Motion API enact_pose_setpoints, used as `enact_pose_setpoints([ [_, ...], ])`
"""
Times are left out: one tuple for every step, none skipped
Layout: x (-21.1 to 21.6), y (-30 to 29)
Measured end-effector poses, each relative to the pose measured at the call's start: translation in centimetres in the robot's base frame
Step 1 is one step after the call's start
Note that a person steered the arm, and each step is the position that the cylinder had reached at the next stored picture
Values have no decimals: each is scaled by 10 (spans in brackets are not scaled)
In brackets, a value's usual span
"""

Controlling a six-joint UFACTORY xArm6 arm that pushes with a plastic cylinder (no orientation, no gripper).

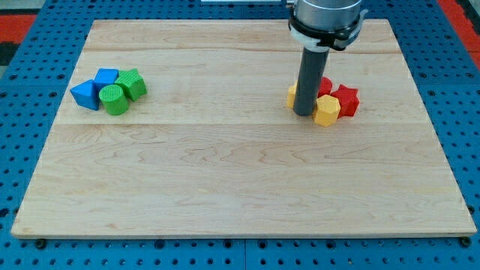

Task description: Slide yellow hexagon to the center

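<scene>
The yellow hexagon [327, 109] lies on the wooden board at the view's right, in a tight cluster. A red star-shaped block [346, 100] touches it on its right. Another red block [324, 85] sits just behind it, and a second yellow block [291, 95] peeks out left of the rod; their shapes are partly hidden. My tip [304, 114] stands in the middle of this cluster, right against the yellow hexagon's left side.
At the view's left is a second cluster: a blue block [86, 94], a lighter blue block [106, 76], a green cylinder [114, 98] and another green block [133, 83]. The board's [240, 180] edges drop to a blue pegboard surround.
</scene>
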State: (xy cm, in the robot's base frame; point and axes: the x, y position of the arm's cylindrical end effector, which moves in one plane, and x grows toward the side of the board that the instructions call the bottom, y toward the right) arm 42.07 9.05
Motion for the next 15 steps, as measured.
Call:
enact_pose_setpoints([
  [5, 0],
  [36, 3],
  [44, 51],
  [36, 87],
  [30, 83],
  [19, 56],
  [11, 15],
  [-16, 4],
  [-49, 11],
  [-67, 10],
  [-72, 5],
  [-61, -7],
  [-45, -14],
  [-19, -6],
  [3, 9],
])
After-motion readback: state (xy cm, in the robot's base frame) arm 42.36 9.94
